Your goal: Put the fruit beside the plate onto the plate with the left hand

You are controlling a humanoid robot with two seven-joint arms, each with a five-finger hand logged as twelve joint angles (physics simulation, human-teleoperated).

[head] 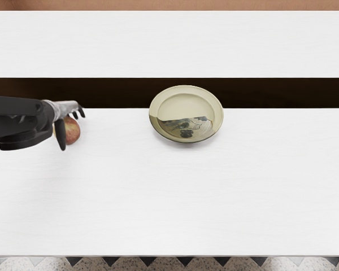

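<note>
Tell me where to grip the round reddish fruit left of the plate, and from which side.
Grip the round reddish fruit across its widest middle, from above and its left, where the left robot hand is. It is a smooth ball on the white table, so opposite sides probably hold best.

A reddish fruit (72, 131), perhaps an apple, lies left of the cream plate (186, 100).
</note>
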